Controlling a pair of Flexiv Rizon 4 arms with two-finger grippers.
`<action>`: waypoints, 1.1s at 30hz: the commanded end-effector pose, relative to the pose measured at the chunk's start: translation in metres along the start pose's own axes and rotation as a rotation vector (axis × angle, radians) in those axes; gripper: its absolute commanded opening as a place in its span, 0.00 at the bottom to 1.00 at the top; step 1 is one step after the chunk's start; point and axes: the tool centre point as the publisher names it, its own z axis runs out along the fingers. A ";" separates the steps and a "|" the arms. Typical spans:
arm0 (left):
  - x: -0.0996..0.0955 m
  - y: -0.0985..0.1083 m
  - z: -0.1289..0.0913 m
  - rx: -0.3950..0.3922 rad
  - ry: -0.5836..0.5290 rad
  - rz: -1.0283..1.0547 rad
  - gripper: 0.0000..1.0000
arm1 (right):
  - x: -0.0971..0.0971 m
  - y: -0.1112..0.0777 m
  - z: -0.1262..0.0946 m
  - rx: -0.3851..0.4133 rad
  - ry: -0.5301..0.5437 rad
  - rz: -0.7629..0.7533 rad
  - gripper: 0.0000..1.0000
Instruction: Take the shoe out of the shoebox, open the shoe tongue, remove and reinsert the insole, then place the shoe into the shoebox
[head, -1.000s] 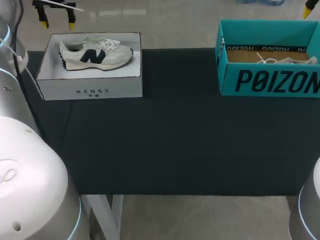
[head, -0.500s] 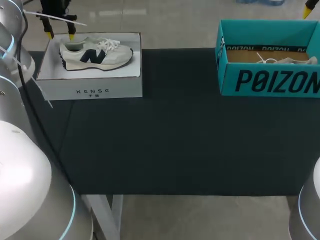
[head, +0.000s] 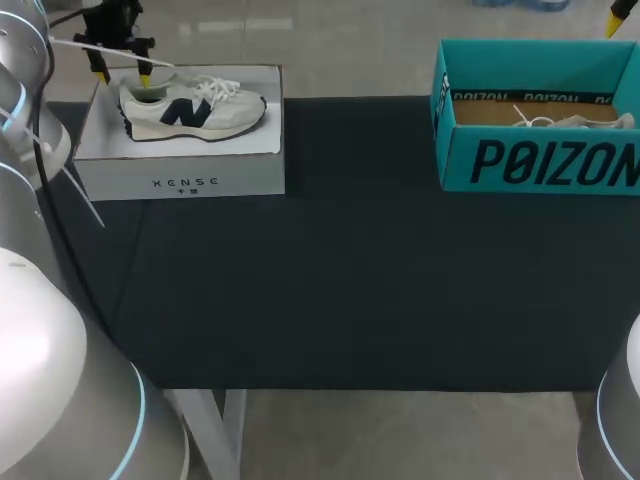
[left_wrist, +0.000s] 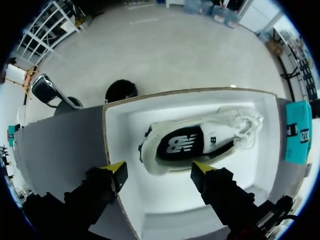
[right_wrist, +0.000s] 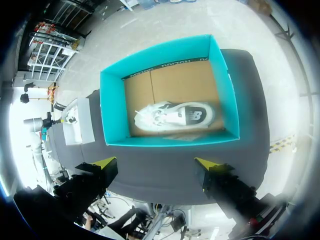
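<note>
White shoe (head: 190, 108) with dark logo standing on its sole in white shoebox (head: 180, 182), upper left of the dark bench (head: 350, 280), left claw (head: 124, 77) open above the heel, right claw (right_wrist: 157, 164) open too, teal shoebox (right_wrist: 112, 107) with second shoe (right_wrist: 175, 116) ahead of it

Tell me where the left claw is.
Head view: the left claw hangs open at the far left, above the heel of the shoe in the white shoebox.
</note>
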 end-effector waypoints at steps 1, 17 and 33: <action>-0.004 -0.011 0.006 -0.274 0.009 -0.035 0.65 | 0.000 -0.001 0.000 -0.002 -0.001 0.001 1.00; -0.011 -0.011 0.017 -0.297 0.014 -0.092 0.57 | 0.000 -0.001 0.000 -0.002 -0.001 0.001 1.00; -0.016 -0.011 0.039 -0.318 -0.004 -0.084 0.50 | 0.000 -0.001 0.000 -0.002 -0.001 0.001 1.00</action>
